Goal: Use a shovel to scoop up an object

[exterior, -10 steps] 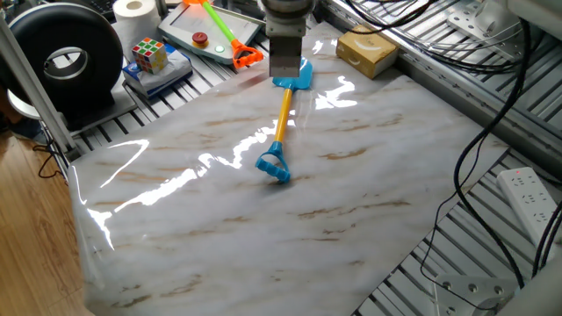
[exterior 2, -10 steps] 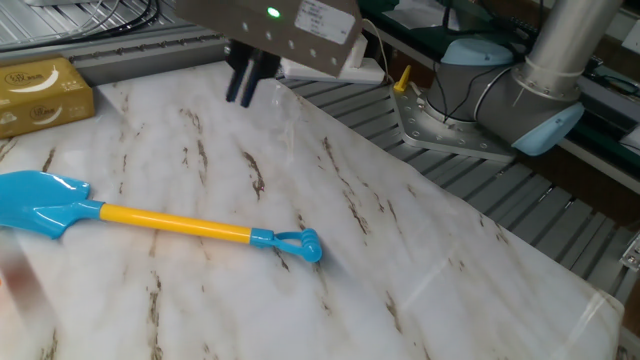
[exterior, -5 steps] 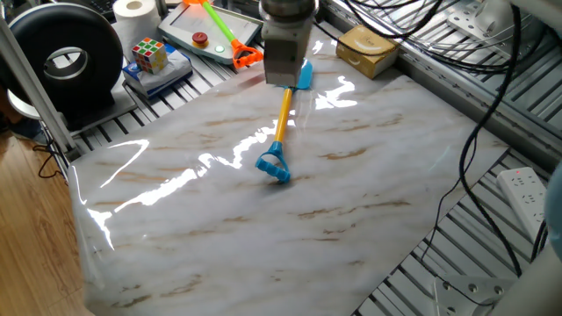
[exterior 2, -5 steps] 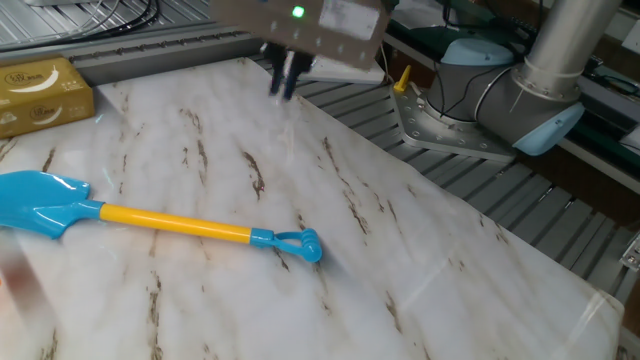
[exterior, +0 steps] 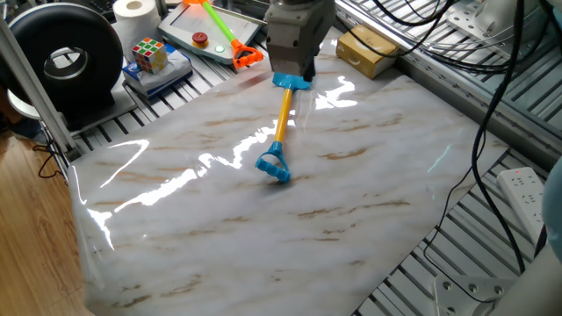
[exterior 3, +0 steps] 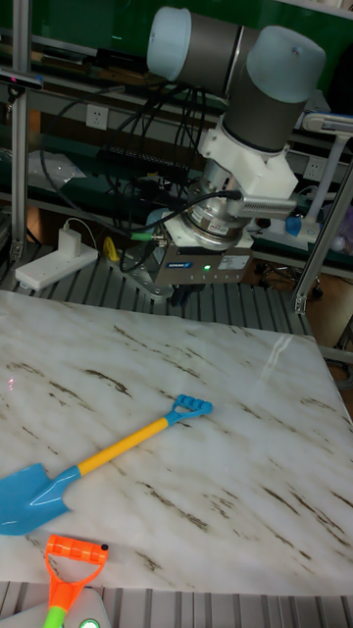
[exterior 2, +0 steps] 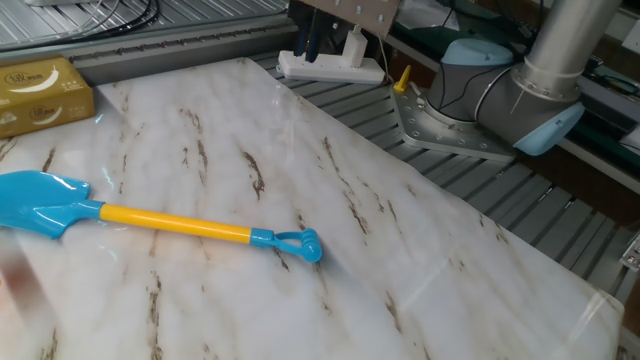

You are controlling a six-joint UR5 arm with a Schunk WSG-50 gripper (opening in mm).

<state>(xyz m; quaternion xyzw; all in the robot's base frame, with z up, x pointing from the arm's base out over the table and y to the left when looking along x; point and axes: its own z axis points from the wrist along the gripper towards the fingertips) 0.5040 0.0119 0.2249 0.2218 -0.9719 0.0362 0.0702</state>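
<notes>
1. Bench (exterior: pixel 351 175): marble-pattern top, smooth and glossy, with bright glare streaks.
2. Shovel (exterior 2: pixel 150 218): smooth plastic, slight sheen on blade and shaft.
3. Block (exterior: pixel 367 51): matt tan surface; material cannot be told.
4. Rails (exterior: pixel 492 105) around the bench: ribbed metal, dull silver.
5. Floor (exterior: pixel 26 219): wood grain, satin finish.
6. Arm (exterior 3: pixel 245 59): matt grey casing with smooth pale-blue plastic caps.
7. Paper roll (exterior: pixel 136 10): matt white.

One fixed view looks down from high beyond the shovel's (exterior: pixel 281 123) loop end, taking in the whole marble desk (exterior: pixel 263 211). The other sits low and close beside the shovel (exterior 2: pixel 150 215). The tall view faces the arm (exterior 3: pixel 235 108) across the desk (exterior 3: pixel 245 471); all share the shovel (exterior 3: pixel 93 461).
</notes>
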